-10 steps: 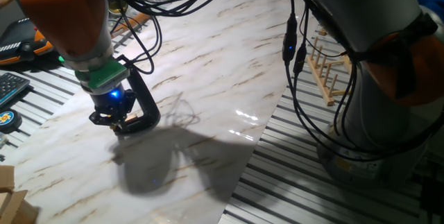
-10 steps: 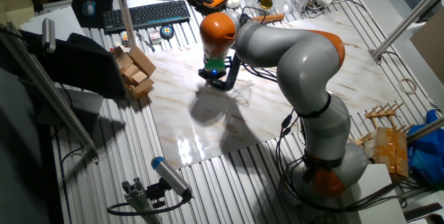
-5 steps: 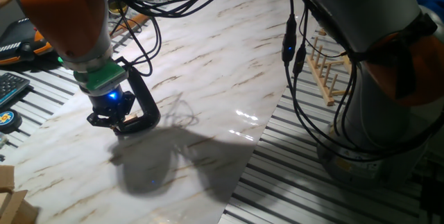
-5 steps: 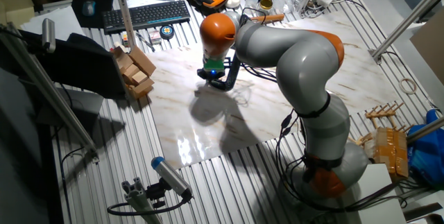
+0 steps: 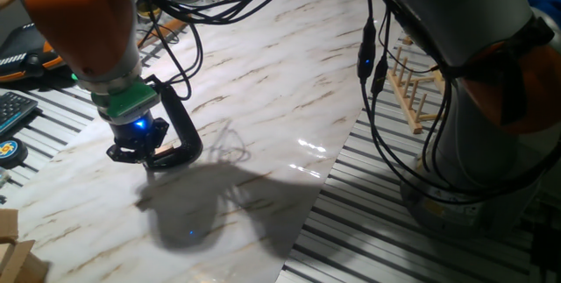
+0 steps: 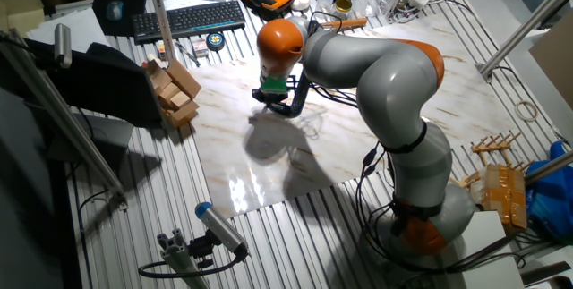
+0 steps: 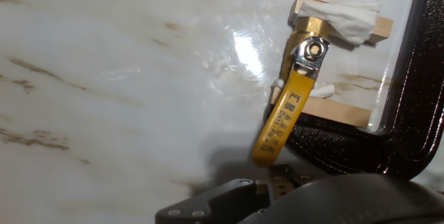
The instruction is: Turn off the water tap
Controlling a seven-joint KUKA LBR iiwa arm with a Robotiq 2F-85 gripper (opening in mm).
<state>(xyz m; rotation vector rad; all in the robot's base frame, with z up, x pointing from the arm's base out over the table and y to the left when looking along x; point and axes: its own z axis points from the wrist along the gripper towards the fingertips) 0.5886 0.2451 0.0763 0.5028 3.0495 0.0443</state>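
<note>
Under my tool a marbled sheet (image 5: 263, 73) covers the slatted counter (image 5: 386, 239); a black clamp (image 5: 180, 134) lies on the sheet.

The water tap (image 7: 309, 47), a small brass valve, is lying at the worktop's left, its yellow lever (image 7: 282, 118) angling down-left.

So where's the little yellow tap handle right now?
In the hand view, the yellow handle sits right of centre, slanting down from the brass tap, which is held in the black clamp.
</note>
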